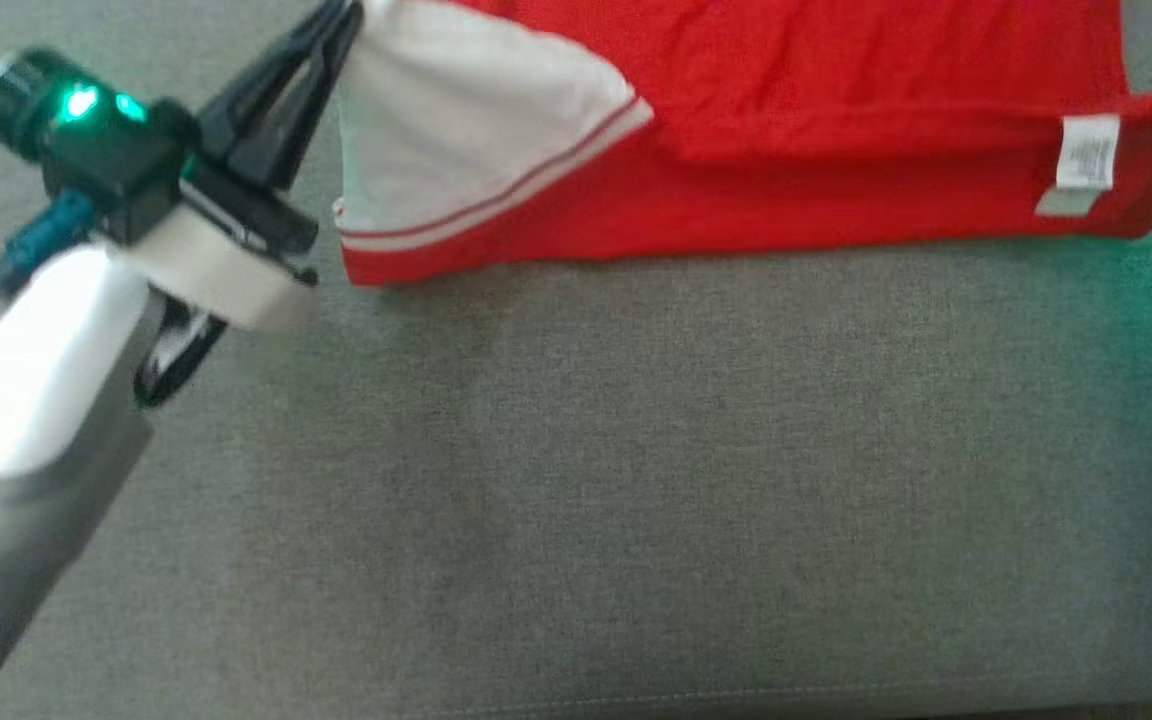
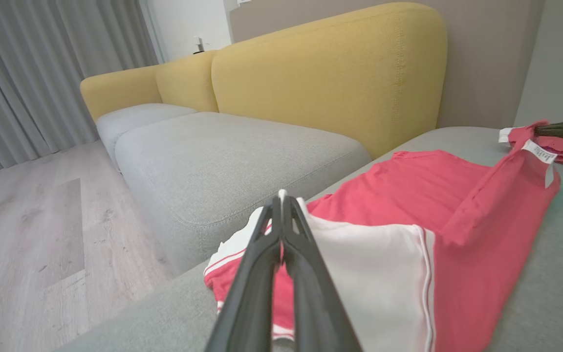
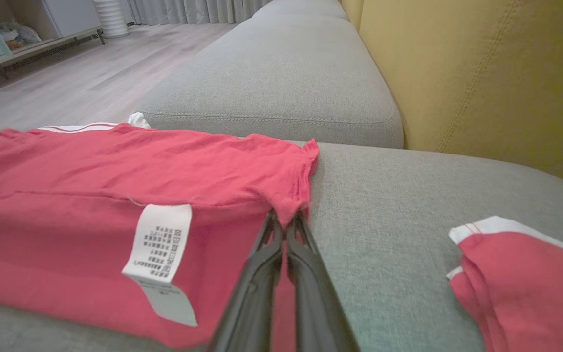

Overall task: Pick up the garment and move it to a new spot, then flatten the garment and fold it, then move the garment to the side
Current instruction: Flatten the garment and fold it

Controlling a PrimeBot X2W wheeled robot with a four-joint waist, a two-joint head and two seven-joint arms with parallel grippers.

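Item inspected: one red garment point(image 1: 786, 120) with a white sleeve panel point(image 1: 466, 130) edged in thin red and white stripes. It lies spread across the grey sofa seat cushion point(image 1: 576, 480), at the far side of the head view. The near part of the cushion is bare.

Left gripper point(image 1: 341, 25): jaws pressed together, pinching the white panel at the garment's left end. In the left wrist view a small tuft of white cloth shows between the tips.

Right gripper point(image 3: 285, 217): jaws pressed together, pinching a bunched corner of red cloth at the garment's right end.

Condition of garment: a layer of red cloth is folded over along its length, and its near edge runs fairly straight between the two grips. A white care label point(image 1: 1086, 150) hangs from the folded layer near the right end, printed side outward.

Surroundings: yellow backrest point(image 2: 330, 73) behind the cushion; a second grey seat cushion point(image 2: 223, 161) beside it; pale wooden floor point(image 2: 27, 234). A second red piece with white trim point(image 3: 521, 278) lies on the same cushion, apart from the garment, with bare cushion between.
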